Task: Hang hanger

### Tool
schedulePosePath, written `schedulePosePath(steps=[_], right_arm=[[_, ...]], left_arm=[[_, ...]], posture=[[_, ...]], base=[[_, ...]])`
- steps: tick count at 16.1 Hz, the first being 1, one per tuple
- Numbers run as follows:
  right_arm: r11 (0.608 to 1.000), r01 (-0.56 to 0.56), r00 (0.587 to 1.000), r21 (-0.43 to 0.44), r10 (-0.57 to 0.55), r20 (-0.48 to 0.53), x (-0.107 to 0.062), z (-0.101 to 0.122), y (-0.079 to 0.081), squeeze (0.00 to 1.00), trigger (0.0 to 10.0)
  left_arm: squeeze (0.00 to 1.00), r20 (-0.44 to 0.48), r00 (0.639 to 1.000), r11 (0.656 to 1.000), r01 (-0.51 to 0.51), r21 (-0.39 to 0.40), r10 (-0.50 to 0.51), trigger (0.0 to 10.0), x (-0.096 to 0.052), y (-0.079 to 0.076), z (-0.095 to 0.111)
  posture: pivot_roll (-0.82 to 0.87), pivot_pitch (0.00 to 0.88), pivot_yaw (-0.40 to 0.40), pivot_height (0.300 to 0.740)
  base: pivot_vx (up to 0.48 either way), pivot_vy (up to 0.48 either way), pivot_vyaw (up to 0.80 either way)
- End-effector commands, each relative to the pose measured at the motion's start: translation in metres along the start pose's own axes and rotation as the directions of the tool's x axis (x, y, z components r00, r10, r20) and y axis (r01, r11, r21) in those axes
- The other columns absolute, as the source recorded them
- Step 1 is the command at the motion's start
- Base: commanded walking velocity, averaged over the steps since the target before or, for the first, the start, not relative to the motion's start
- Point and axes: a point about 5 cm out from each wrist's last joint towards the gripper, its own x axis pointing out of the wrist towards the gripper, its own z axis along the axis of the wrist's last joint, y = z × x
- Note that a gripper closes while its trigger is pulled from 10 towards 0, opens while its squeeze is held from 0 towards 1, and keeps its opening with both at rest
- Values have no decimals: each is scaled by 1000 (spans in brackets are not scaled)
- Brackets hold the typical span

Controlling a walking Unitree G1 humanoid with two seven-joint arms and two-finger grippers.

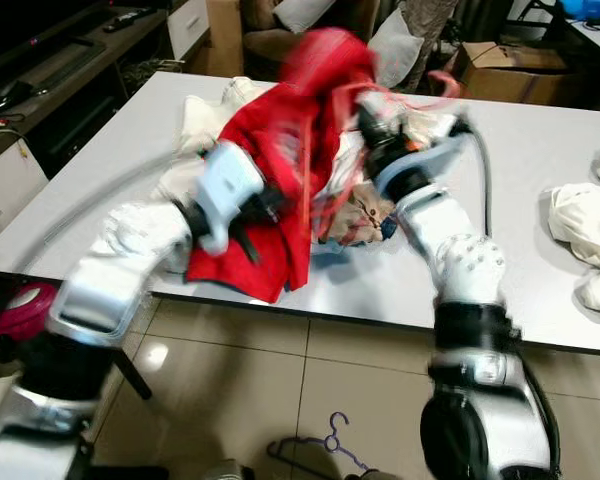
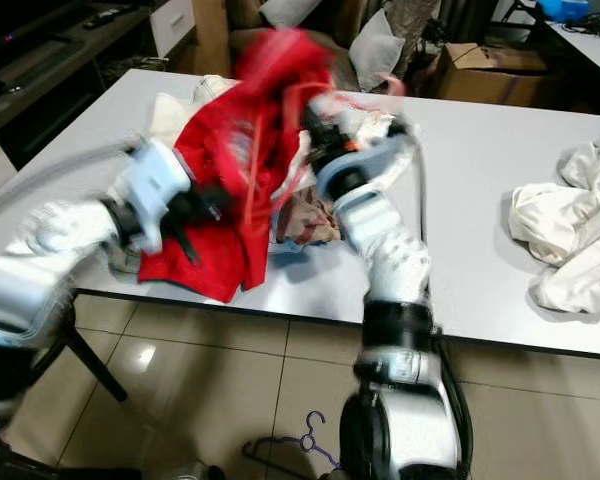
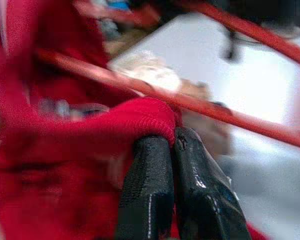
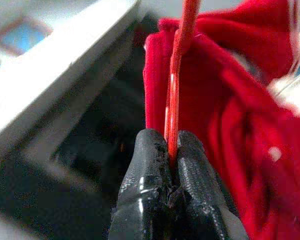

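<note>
The left gripper (image 3: 172, 145) has its two black fingers pressed together on a fold of the red garment (image 1: 280, 150). The right gripper (image 4: 172, 150) is clamped on the thin red wire of one red hanger (image 4: 179, 80), which runs up against the same cloth. Both arms reach over the near edge of the white table (image 1: 540, 200), and the one red garment is held up between them, its lower part draped onto the table near that edge; the head views are blurred here. Under it, toward the table's left end, lies a heap of pale cloth (image 1: 215, 105), with a patterned piece (image 1: 365, 215) beside the right arm. One heap of white cloth sits at the right edge. One purple hanger (image 1: 330, 445) lies on the tiled floor (image 1: 240, 360) below.
</note>
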Motion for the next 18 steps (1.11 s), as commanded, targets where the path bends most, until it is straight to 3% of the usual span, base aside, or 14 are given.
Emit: schedulePosePath(steps=[1,3,4,6,7,8,10,13,14,18], right_arm=[[996,-67,997,-62,65,-44,-1,-2,10,0,10000],[981,-155,981,-120,138,-136,-8,-7,17,0,10000],[982,-136,982,-133,116,-149,-8,-7,15,0,10000],[989,-108,991,-98,99,-92,-5,-1,12,0,10000],[996,-79,997,-49,78,-28,0,6,11,0,10000],[996,-75,997,-42,74,-20,1,7,11,0,10000],[1000,22,999,20,-23,37,11,12,0,0,10000],[993,112,992,21,-113,53,19,11,-10,0,10000],[989,150,986,4,-150,77,22,13,-14,0,10000],[979,176,981,-102,-166,104,31,14,-16,0,10000]], left_arm=[[0,18,999,998,-35,44,35,0,-4,9,6],[0,8,1000,994,-21,103,20,0,-7,12,8],[0,-16,1000,991,18,132,-16,0,-9,11,8],[0,-57,995,984,90,156,-82,0,-11,6,4],[0,-98,983,976,169,135,-157,0,-14,-3,-3],[0,-103,980,975,182,130,-170,0,-14,-5,-4],[0,-123,951,952,294,87,-282,0,-18,-20,-9],[0,-107,936,937,343,71,-335,0,-19,-29,-7],[0,-55,928,928,372,30,-370,0,-20,-35,-1],[0,13,917,917,398,-22,-398,0,-21,-42,6]], posture=[[-16,0,7,740],[-19,0,9,740],[-21,0,9,740],[-20,0,10,740],[-20,0,9,740],[-20,0,9,740],[-16,0,5,740],[-8,0,-3,740],[-7,0,-4,740],[-6,0,-6,740]], base=[[0,0,0],[0,0,0],[0,0,0],[0,0,0],[0,0,0],[0,0,0],[0,0,0],[0,0,0],[0,0,0],[0,0,0]])
